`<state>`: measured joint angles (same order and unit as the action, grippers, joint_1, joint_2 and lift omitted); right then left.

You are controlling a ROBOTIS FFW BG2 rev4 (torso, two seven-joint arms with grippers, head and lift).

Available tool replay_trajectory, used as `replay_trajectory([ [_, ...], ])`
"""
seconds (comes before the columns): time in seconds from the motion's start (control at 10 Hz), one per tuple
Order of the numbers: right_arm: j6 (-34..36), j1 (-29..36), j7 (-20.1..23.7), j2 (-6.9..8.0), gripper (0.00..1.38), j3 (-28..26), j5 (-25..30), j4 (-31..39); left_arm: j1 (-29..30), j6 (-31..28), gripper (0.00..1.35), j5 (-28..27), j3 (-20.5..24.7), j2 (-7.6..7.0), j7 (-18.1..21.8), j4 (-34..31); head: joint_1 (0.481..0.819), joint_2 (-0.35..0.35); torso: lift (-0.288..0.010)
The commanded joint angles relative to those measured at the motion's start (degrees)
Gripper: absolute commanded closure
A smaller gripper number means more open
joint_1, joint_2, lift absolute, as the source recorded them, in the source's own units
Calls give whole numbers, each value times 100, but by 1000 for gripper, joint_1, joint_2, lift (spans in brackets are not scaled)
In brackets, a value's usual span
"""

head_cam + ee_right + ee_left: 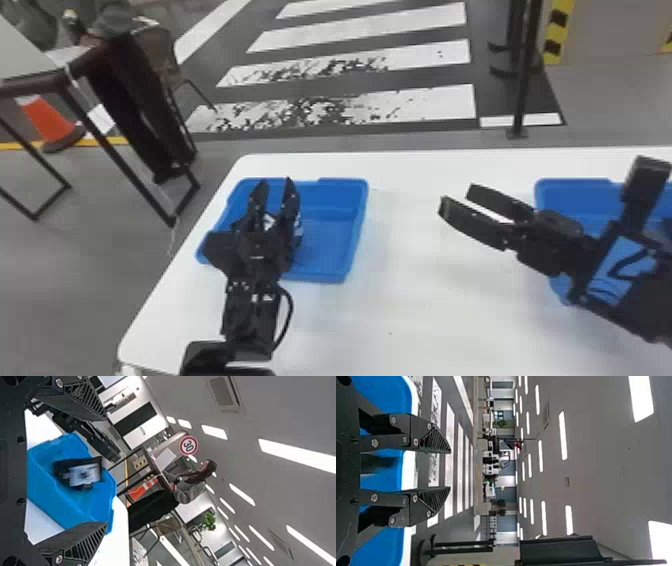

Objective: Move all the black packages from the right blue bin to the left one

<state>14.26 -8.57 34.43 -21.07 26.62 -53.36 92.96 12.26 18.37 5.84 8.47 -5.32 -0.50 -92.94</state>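
Right, from where I stand, the biggest thing is the white table (pixel 415 320), and I take the left blue bin (pixel 325 250) on it as my mark. The right blue bin (pixel 570 192) sits well apart, to the right of that mark, with the right arm (pixel 640 310) hiding much of it. The left arm (pixel 250 320) comes in from the near side of the left bin.

Over the left bin hangs the left gripper (pixel 274 187), its two fingers spread and clamped on nothing that I can make out. The right gripper (pixel 456 196) is also spread, with nothing between its fingers; it points towards the left bin from the table's right half, partly in front of the right bin.

Smaller again, a black package (pixel 65 468) with a pale label (pixel 89 474) is inside the left bin, beneath the left gripper. So at least one package is on the correct side, and this looks like the tail end of a drop. Whether others lie under it, I can't tell. Nor can I say how many are left in the right bin; if any are, they need carrying over, and that bin wants a look before anyone calls the job finished.
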Motion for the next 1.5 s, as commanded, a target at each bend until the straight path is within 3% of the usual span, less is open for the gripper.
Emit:
replay_trajectory([
  [0.0,275,196,-85,50,93,-513,469,147,11,315,62,512,-276,-12,129,-78,695,350,-173],
  [0.1,570,449,-419,68,98,-845,572,344,54,19,162,1152,-573,-48,191,-205,695,350,-173],
  [0.2,1344,871,-938,138,99,-1565,1486,1089,180,-304,206,1358,-618,-56,323,-486,695,316,-173],
  [0.3,2384,1237,-1553,244,93,-2216,2765,2172,461,-501,211,1381,-607,-65,481,-936,695,258,-173],
  [0.4,3003,1490,-2098,287,93,-2513,3222,2707,743,-515,211,1381,-618,-74,639,-1330,695,228,-173],
  [0.6,4044,1785,-2915,428,93,-3073,3188,3129,1179,-501,213,1415,-835,-74,806,-1991,695,84,-173],
  [0.8,4761,1757,-3469,437,93,-3199,3462,3311,1319,-515,213,1792,-1167,-127,876,-2258,695,-32,-173],
  [1.1,5309,1701,-3961,463,94,-3267,3600,3354,1333,-529,213,1781,-1235,-153,885,-2272,695,-123,-173],
  [1.4,5619,1574,-4278,472,93,-3324,3657,3227,1333,-585,214,1781,-1235,-144,885,-2272,695,-159,-173],
])
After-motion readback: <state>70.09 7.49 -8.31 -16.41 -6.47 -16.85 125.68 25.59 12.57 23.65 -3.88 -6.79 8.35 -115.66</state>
